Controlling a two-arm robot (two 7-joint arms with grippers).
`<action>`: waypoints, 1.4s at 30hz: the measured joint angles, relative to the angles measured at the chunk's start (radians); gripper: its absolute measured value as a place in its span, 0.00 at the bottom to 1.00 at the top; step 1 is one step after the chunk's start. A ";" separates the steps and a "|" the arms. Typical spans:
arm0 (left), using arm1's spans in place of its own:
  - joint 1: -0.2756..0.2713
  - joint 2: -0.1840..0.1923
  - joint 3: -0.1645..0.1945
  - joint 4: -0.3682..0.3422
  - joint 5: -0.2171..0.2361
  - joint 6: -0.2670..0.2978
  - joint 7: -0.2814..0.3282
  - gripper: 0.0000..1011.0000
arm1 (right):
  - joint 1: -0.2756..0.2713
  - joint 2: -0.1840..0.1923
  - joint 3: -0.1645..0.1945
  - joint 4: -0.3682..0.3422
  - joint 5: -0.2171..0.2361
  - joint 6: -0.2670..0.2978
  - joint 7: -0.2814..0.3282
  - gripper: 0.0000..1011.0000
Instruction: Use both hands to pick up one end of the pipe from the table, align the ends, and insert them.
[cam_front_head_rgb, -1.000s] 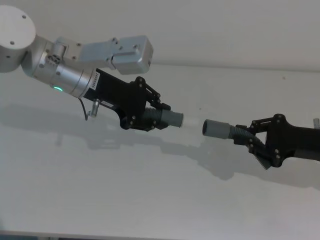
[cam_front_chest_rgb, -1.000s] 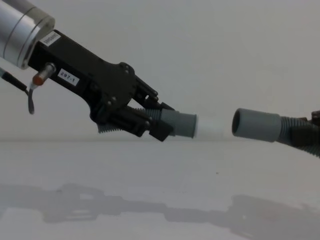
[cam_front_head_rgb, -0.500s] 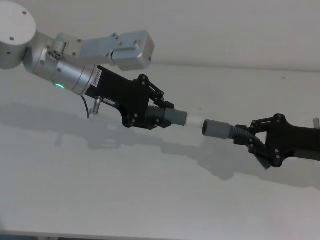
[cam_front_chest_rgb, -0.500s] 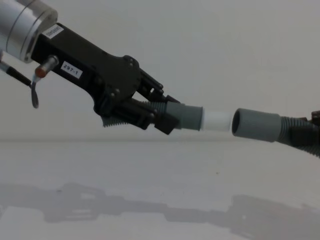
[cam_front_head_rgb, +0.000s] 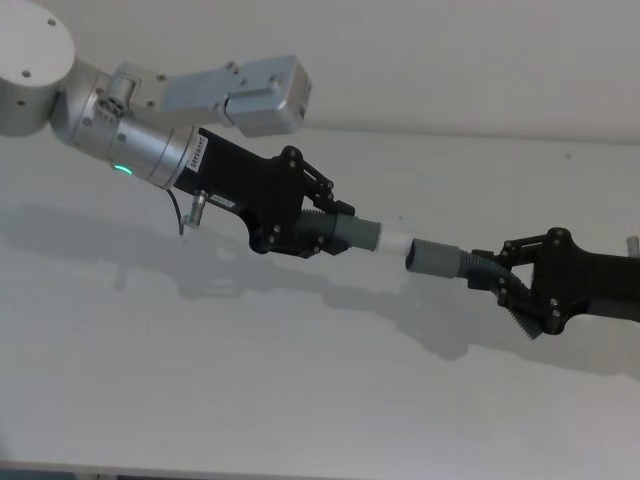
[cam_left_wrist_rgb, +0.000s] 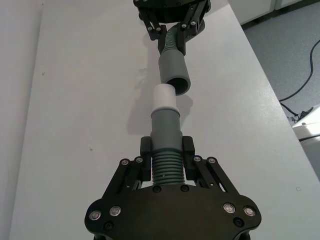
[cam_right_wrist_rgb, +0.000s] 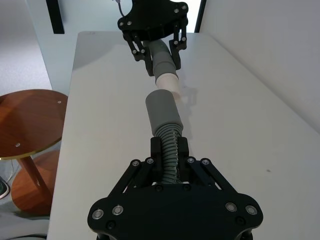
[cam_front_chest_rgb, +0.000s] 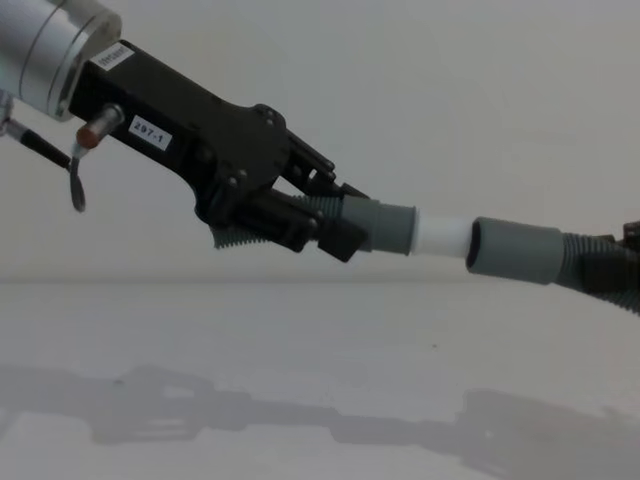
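Left gripper (cam_front_head_rgb: 318, 230) clamped on left hose (cam_front_head_rgb: 358, 234), right gripper (cam_front_head_rgb: 508, 283) on right hose (cam_front_head_rgb: 475, 267), both above table (cam_front_head_rgb: 300, 400), long axes left-right, white tube (cam_front_chest_rgb: 440, 235) pointing right, slightly down, meeting cuff (cam_front_chest_rgb: 515, 250) mouth in chest view, slightly sideways-off in left wrist view.

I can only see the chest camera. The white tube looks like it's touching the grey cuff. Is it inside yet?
Observer: Not yet. In the left wrist view the cuff's open mouth shows beside the white tube's tip, off to one side.
Operator: Is the other hand holding its piece?
Observer: Yes. The right wrist view shows the right hand shut on the ribbed hose, just behind the cuff.
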 joint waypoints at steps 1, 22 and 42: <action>0.000 0.000 0.000 0.000 -0.001 0.000 0.000 0.34 | 0.000 0.000 0.000 0.000 0.000 0.000 0.000 0.17; -0.003 -0.004 0.002 0.002 -0.007 -0.003 -0.002 0.34 | -0.001 0.001 0.000 0.000 0.002 0.000 -0.001 0.17; -0.003 -0.007 0.002 0.002 -0.010 -0.003 -0.002 0.34 | -0.004 0.009 -0.002 0.015 0.027 -0.003 -0.009 0.17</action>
